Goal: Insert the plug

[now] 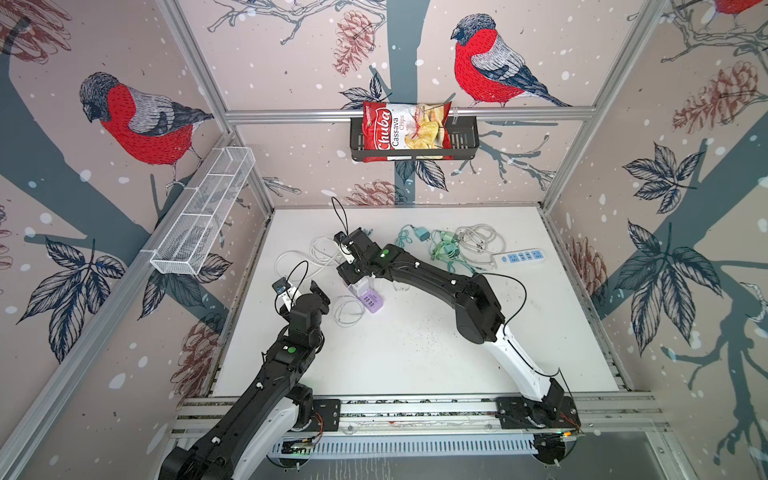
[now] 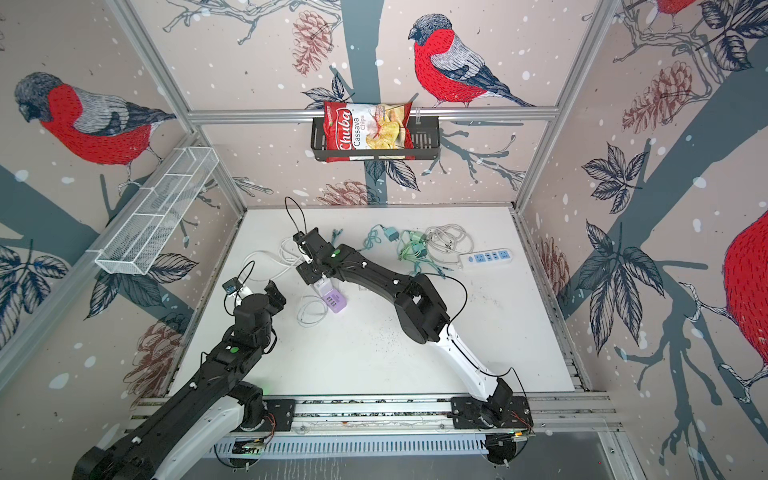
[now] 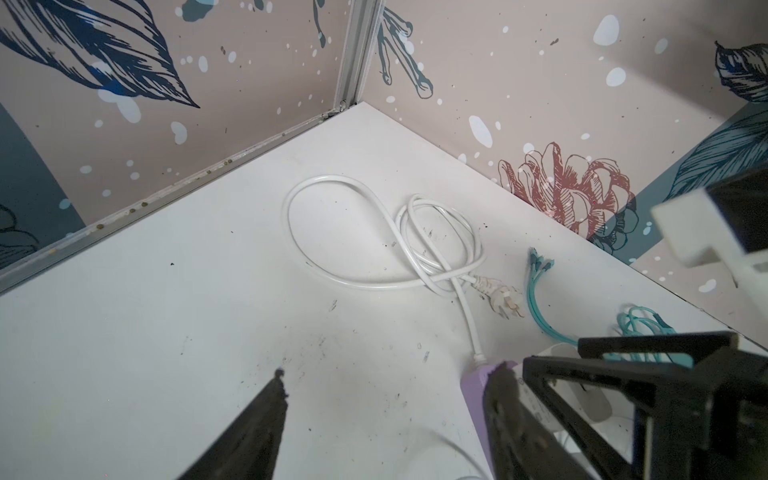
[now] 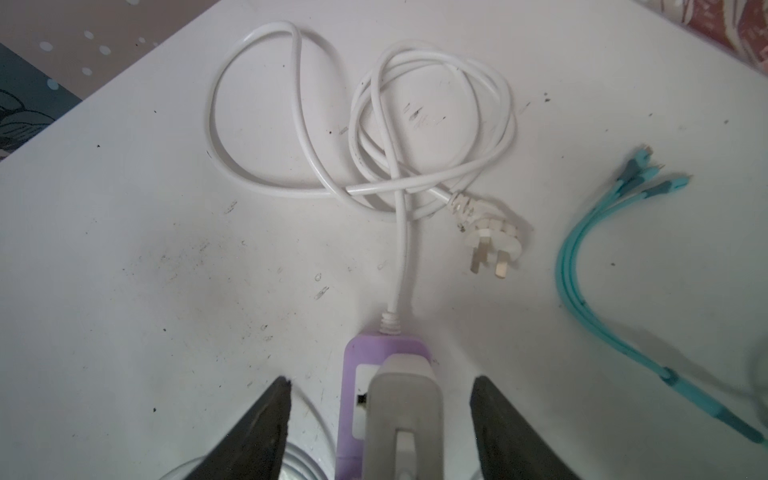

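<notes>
Tabletop (image 1: 415,365), white and scuffed, carries the strips, cables and plugs. Our right gripper (image 4: 383,380) hangs over the purple power strip (image 4: 349,415), jaws spread wide on either side of the white plug (image 4: 405,407), gripping nothing. Our left gripper (image 3: 390,371) is equally parted and empty, one finger beside the strip's end. The plug stands on the strip's socket face.

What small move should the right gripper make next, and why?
Probably lift the right gripper straight up and away. Its jaws stand open on both sides of the white adapter, which already sits on the purple power strip; a sideways pull might knock it.
</notes>
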